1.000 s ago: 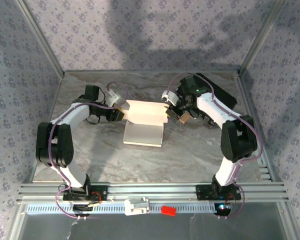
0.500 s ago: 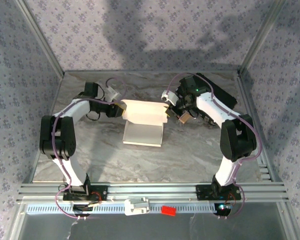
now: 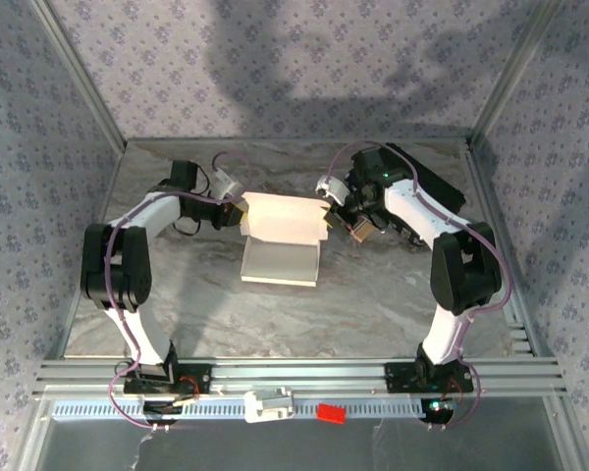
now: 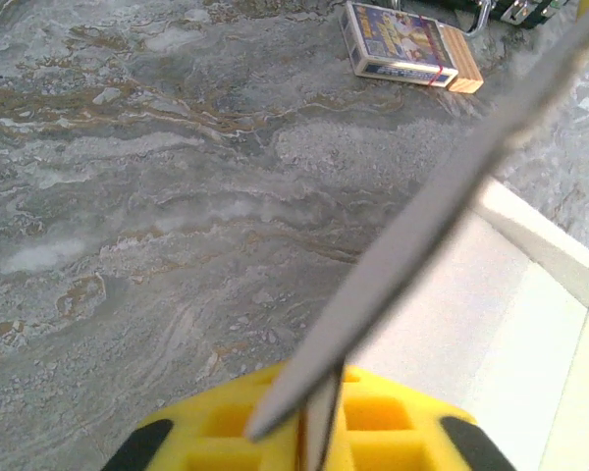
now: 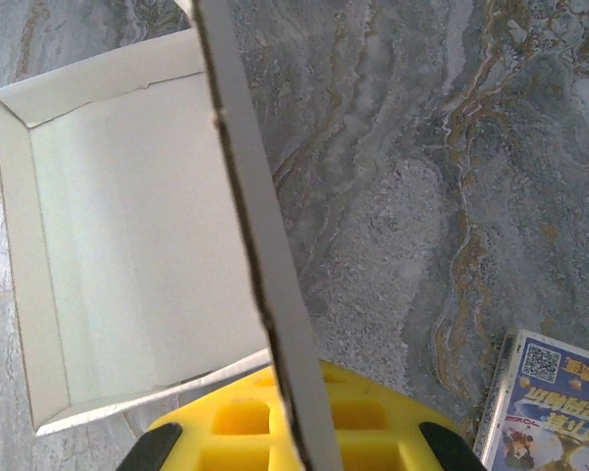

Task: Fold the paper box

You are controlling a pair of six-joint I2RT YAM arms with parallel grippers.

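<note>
We note the paper box (image 3: 283,240) mid-frame. The left gripper (image 3: 239,210) pinches its left flap, the right gripper (image 3: 331,210) its right.

white arms (image 3: 159,210) with black joints, purple cables (image 3: 219,157) looped alongside, yellow pincer pads (image 5: 243,420) — square-pocketed

The paper box (image 3: 283,240) is taking up the middle of the worktop (image 3: 226,314). The left jaws are pinching its flap at 9 o'clock and the right jaws its flap at 3 o'clock, so the left arm (image 3: 155,214) and right arm (image 3: 417,208) are barring those sides. A small packet (image 3: 361,231) and a black case (image 3: 444,194) are crowding the 3 o'clock side further. Bare worktop is lying open at 6 o'clock of the box, with a narrower strip at 12 o'clock.
</note>
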